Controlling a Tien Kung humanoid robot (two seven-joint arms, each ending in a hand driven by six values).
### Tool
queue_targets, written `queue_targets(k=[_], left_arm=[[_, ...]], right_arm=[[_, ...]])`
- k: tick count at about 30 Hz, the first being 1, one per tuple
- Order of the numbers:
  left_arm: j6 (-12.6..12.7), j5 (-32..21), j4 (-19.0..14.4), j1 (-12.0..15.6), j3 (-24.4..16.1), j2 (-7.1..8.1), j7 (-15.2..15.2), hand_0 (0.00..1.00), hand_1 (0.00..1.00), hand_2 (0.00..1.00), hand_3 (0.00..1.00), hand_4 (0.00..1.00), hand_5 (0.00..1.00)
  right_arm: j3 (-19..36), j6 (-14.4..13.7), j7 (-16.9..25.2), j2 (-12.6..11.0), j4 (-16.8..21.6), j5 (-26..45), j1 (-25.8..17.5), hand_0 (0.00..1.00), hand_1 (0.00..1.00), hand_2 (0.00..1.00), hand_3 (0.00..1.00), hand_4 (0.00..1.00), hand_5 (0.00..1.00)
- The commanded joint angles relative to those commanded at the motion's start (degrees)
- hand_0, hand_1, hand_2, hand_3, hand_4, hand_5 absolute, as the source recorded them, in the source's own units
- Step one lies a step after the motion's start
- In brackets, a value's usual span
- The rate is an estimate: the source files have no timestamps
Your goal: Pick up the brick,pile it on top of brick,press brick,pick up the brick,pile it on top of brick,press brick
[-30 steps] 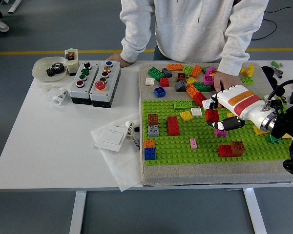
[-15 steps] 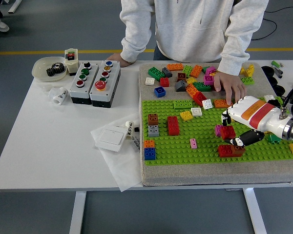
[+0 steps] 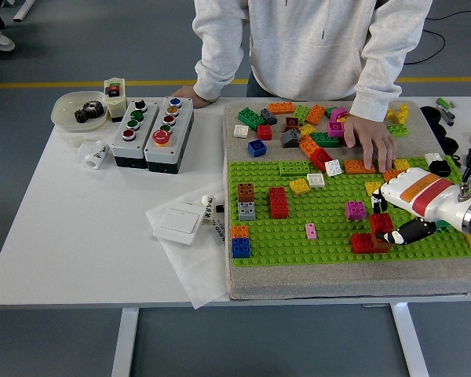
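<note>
The robot's right hand [image 3: 394,224] is reaching in from the right edge over the green studded baseplate [image 3: 298,236], its white shell with an orange stripe lying low over the studs. Its fingers are holding a red brick [image 3: 381,223], which is being lowered onto the brown brick beside the red one near the baseplate's front right. A magenta brick [image 3: 355,210] is standing just beside them to the upper left, apart from the hand. The left hand is out of view.

At the far side a person in a light grey sweatshirt is standing; one of the person's hands [image 3: 370,141] is resting on the loose bricks at the back of the grey mat [image 3: 298,287], fingers touching an orange brick [image 3: 359,166], while the other hand [image 3: 190,95] is lying on the white worktop [image 3: 63,236] behind two button boxes [image 3: 153,131].
</note>
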Motion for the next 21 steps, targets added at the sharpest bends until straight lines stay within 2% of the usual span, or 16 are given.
queue_targets(k=[10,21], left_arm=[[-0.02,0.17,0.0,0.01,-0.14,-0.08,0.08,0.732,0.743,0.79,0.628,0.683,0.615],[-0.02,0.34,-0.06,-0.03,-0.24,-0.17,0.17,0.731,0.743,0.791,0.628,0.682,0.616]], right_arm=[[0.8,0.3,0.54,-1.41,0.46,1.09,-1.44,0.512,0.458,0.513,0.495,0.742,0.391],[1.2,-0.3,0.67,-0.13,-0.3,1.33,-2.05,0.512,0.458,0.513,0.495,0.746,0.392]])
